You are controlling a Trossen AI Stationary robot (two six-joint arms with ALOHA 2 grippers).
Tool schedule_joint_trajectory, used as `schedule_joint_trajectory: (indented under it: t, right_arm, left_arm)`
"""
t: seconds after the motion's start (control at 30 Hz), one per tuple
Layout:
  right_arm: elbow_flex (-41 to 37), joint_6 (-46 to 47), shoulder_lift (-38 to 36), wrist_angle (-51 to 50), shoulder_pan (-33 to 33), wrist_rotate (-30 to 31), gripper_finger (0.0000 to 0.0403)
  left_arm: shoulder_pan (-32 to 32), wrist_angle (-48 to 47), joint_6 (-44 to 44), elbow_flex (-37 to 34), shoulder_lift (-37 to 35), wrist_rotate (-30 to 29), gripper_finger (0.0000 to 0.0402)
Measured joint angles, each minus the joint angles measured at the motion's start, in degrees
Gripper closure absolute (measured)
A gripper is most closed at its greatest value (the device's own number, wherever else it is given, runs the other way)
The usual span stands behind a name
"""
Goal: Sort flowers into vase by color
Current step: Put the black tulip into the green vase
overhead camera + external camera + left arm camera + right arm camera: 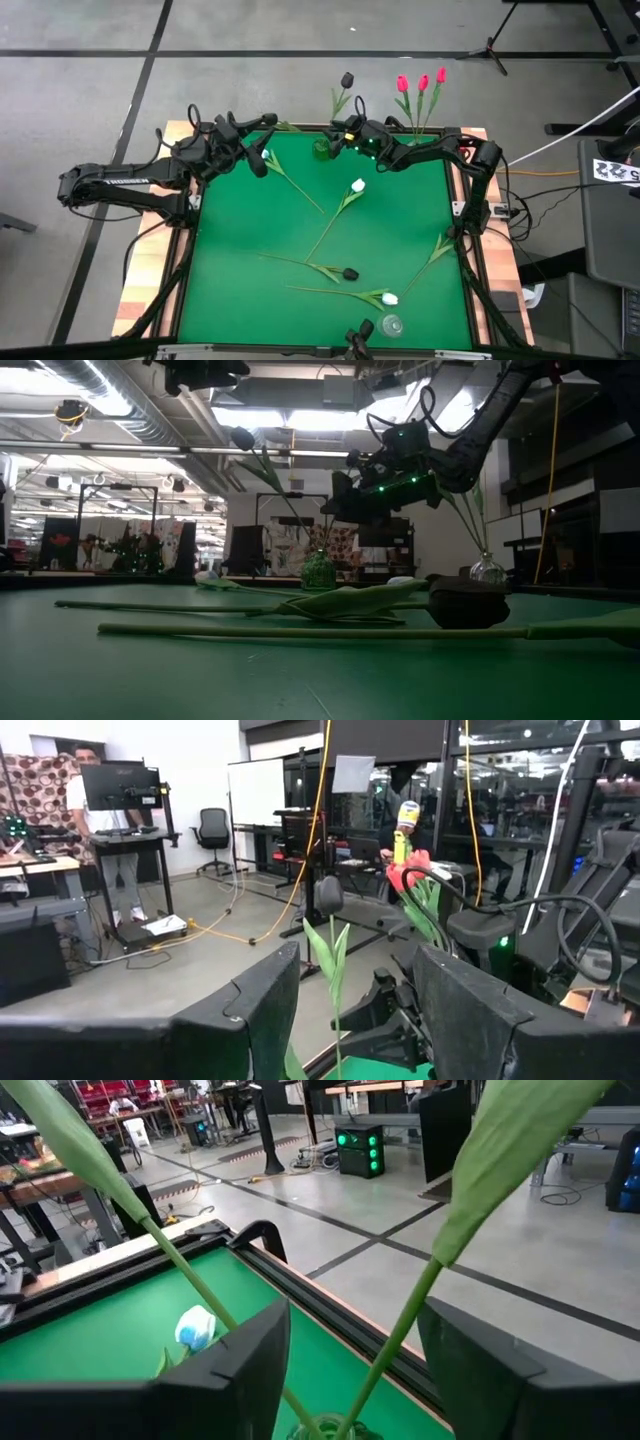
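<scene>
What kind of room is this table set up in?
Most likely a robotics lab or workshop: bare concrete floor, exposed ceiling ducts, and a monitor on a wheeled stand with cables trailing beyond the green felt table.

Green surface (pixel 250 300) on wooden base; grey floor; tripod (pixel 490 45) beyond; person at monitor desk (pixel 120 820); office chair (pixel 213 825).

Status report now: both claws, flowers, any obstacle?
Right claw open over green vase, two stems between fingers. Left claw open, empty. Five tulips still on mat. No obstacle seen.
</scene>
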Motion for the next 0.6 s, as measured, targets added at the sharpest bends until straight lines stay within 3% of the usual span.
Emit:
schedule_joint_trajectory:
  t: [0.37,0.6]
  right_arm:
    - [0.0,-1.33,-3.11,-9.34,0.0,-1.05,0.0182]
    - [0.02,-4.27,-12.35,-23.72,0.07,-1.07,0.0182]
  left_arm:
    - [0.0,-6.2,0.02,0.02,0.0,1.83,0.0208]
    - [-0.64,-14.26,-0.33,0.04,2.41,21.09,0.0208]
